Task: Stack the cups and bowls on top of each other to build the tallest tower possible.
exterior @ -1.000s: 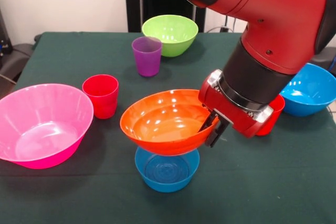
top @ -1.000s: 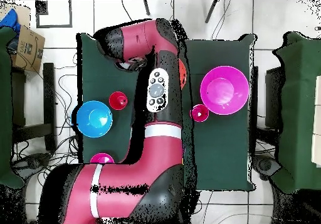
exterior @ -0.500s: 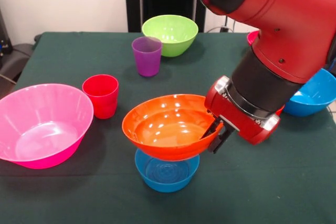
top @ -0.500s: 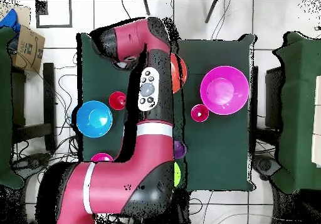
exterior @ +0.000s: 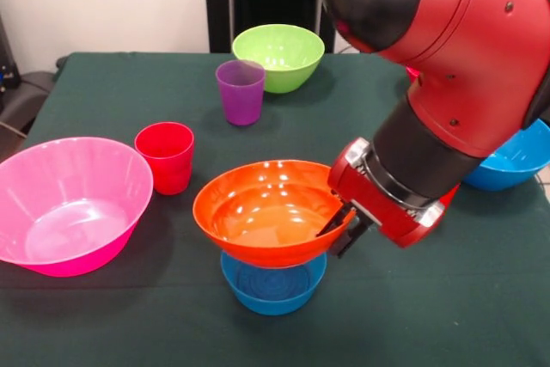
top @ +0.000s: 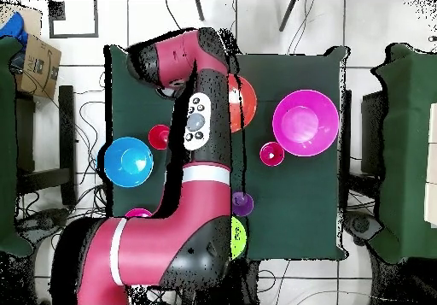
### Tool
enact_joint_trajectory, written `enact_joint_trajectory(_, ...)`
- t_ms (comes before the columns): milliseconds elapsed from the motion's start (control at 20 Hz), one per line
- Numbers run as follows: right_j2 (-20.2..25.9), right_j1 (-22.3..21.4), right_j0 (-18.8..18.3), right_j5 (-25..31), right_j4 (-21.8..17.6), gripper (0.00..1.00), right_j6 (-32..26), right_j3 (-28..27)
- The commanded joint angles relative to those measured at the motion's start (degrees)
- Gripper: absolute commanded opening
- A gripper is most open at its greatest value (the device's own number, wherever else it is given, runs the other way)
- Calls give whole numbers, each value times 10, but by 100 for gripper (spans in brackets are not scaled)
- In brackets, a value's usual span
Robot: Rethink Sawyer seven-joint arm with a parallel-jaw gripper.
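My gripper [exterior: 338, 231] is shut on the right rim of the orange bowl [exterior: 262, 212], one finger inside the rim and one outside. The bowl is tilted slightly and sits directly over a small blue bowl [exterior: 273, 288] near the table's front edge; I cannot tell whether they touch. In the overhead view the orange bowl [top: 244, 102] shows only partly beside the arm, and the gripper is hidden under it. A red cup [exterior: 165, 156], a purple cup [exterior: 240, 92], a lime green bowl [exterior: 278, 56] and a large pink bowl [exterior: 69, 204] stand apart on the table.
A large blue bowl [exterior: 514, 161] sits at the right edge, partly behind the arm. The overhead view also shows a second red cup [top: 159, 137] and a small magenta bowl [top: 136, 214] near the large blue bowl [top: 128, 161]. The table has a dark green cloth [exterior: 103, 92].
The arm has carried the orange bowl a little lower, still over the small blue bowl. The other pieces have not moved.
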Motion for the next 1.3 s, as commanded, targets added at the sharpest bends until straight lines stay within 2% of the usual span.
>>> enact_joint_trajectory(50, -4, 4, 12, 33, -42, 0, -111, 10)
enact_joint_trajectory(500, -24, 15, 19, 1, -36, 0, -88, 21)
enact_joint_trajectory(1300, -27, 31, 23, -4, -8, 0, -59, 10)
